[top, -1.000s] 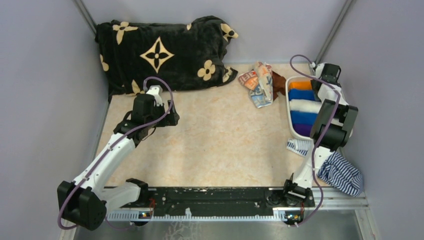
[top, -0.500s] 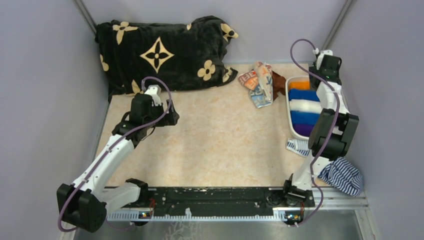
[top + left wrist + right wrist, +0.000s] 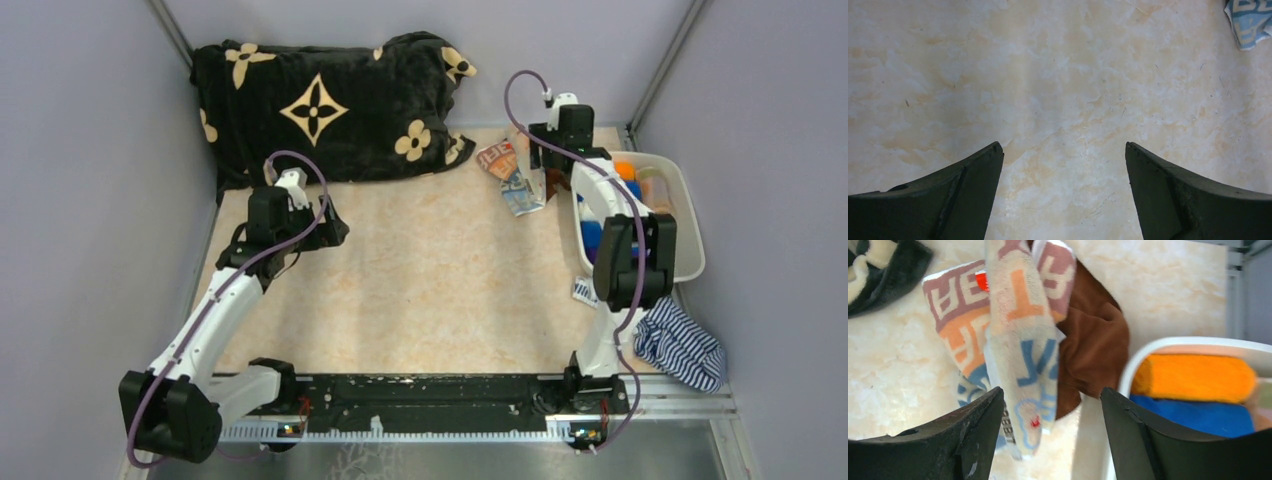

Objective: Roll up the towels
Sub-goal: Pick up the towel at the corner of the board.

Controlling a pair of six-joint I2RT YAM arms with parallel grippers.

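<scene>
A pile of loose towels (image 3: 515, 168) lies at the back of the table, left of a white bin (image 3: 690, 215). In the right wrist view it shows as a pale blue-white printed towel (image 3: 1020, 340) lying over an orange-peach printed one (image 3: 953, 315), with a plain brown towel (image 3: 1093, 350) beside them. Orange (image 3: 1193, 377) and blue (image 3: 1198, 415) rolls lie in the bin. My right gripper (image 3: 1052, 392) is open and empty, hovering above the pile's edge and the bin rim; it also shows in the top view (image 3: 553, 160). My left gripper (image 3: 1063, 145) is open and empty over bare table at the left (image 3: 335, 228).
A big black blanket with beige flowers (image 3: 330, 105) fills the back left. A navy-and-white striped cloth (image 3: 680, 345) lies at the near right, and a small striped piece (image 3: 585, 292) lies by the right arm. Grey walls close in on both sides.
My right arm has swung left from over the bin to above the towel pile, uncovering the bin. My left gripper has shifted slightly left.
</scene>
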